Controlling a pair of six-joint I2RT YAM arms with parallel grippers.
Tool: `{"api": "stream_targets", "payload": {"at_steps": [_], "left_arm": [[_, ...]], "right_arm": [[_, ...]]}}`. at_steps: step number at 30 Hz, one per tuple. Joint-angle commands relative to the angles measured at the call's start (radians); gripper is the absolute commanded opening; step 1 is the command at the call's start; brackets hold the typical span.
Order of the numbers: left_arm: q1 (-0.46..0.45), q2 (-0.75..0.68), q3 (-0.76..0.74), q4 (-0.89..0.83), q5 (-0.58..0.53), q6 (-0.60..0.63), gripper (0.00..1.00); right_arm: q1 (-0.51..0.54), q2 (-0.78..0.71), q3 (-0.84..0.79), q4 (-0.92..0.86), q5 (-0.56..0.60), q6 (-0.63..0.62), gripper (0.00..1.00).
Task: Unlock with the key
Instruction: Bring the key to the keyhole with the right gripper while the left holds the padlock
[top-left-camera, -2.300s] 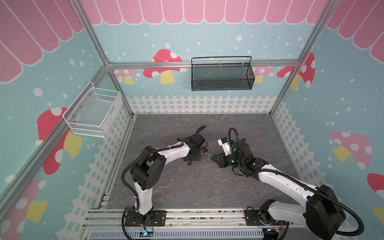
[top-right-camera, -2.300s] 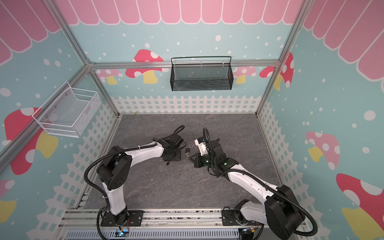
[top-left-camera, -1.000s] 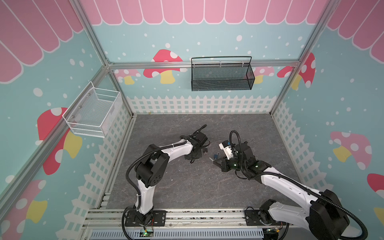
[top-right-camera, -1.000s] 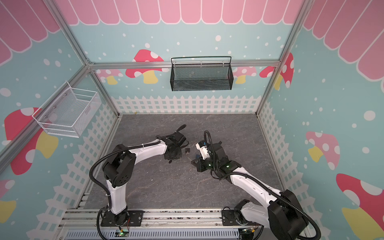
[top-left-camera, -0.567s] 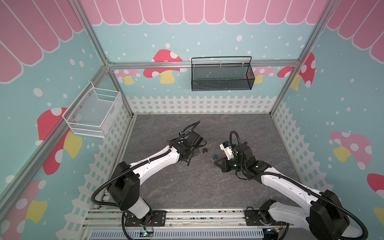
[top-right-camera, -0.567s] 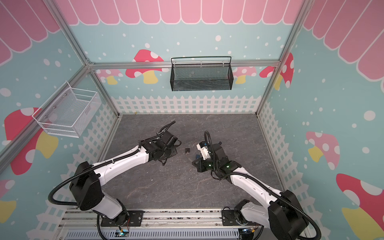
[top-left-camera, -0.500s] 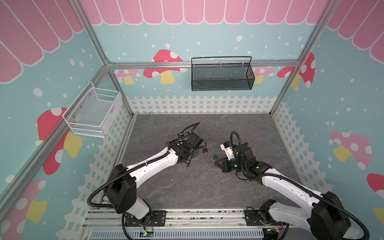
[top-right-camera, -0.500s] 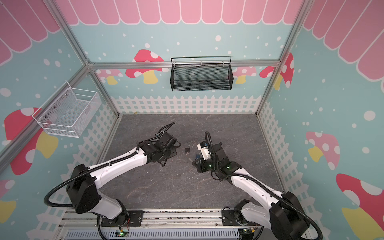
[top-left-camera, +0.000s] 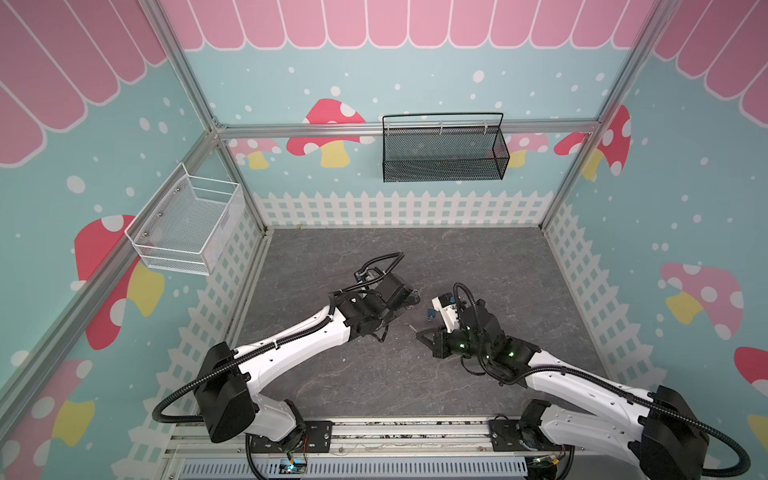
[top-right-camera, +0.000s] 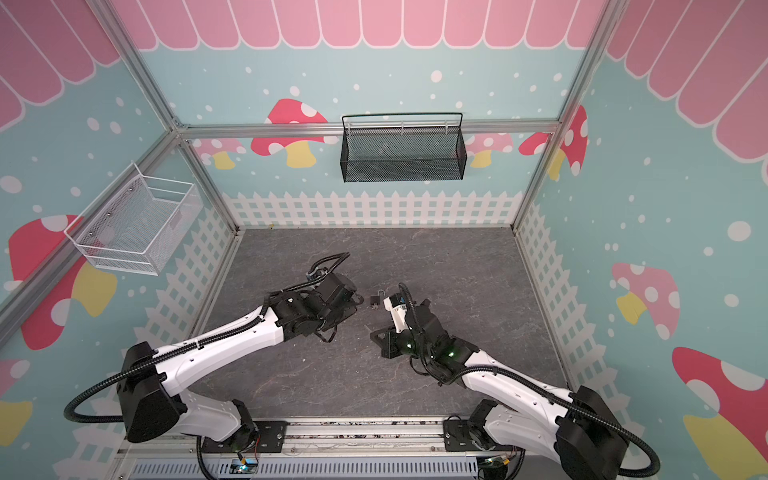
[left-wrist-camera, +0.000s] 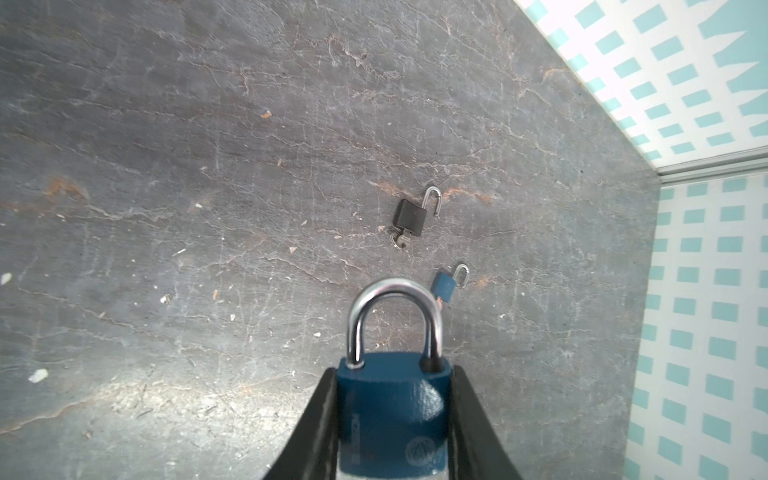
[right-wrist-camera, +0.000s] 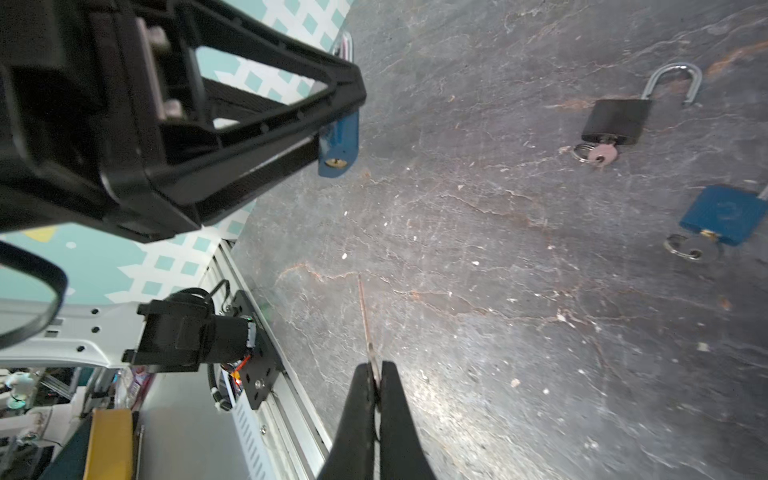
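Left arm had swung its elbow out low, but the left gripper (left-wrist-camera: 392, 374) still clamped the big blue padlock (left-wrist-camera: 392, 411) mid-floor, keyhole facing right. Right gripper (right-wrist-camera: 376, 370) pinched the key (right-wrist-camera: 365, 320), tip not touching yet, so I'd say insertion came next. Three padlocks, three keys: the black padlock (right-wrist-camera: 615, 120) and small blue padlock (right-wrist-camera: 723, 216) lay open between the arms, keys in.

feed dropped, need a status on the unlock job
Left gripper shut on blue padlock, shackle closed. Right gripper shut on key, not yet in keyhole. Black padlock, second blue padlock open on floor, aside.
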Motion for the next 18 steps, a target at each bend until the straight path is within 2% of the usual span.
{"api": "stream_targets", "payload": {"at_steps": [1,5,9,18], "left_arm": [[-0.01,-0.067,-0.062,0.057,-0.029,-0.061,0.0],[-0.01,-0.104,-0.124,0.115,-0.026,-0.071,0.0],[-0.01,-0.099,-0.14,0.113,-0.019,-0.067,0.0],[-0.03,-0.078,-0.146,0.101,-0.064,-0.083,0.0]], "right_arm": [[0.033,0.015,-0.034,0.14,0.096,0.101,0.0],[0.069,0.06,-0.039,0.213,0.162,0.108,0.0],[0.089,0.118,-0.049,0.301,0.159,0.135,0.0],[0.166,0.177,-0.047,0.327,0.223,0.191,0.0]]}}
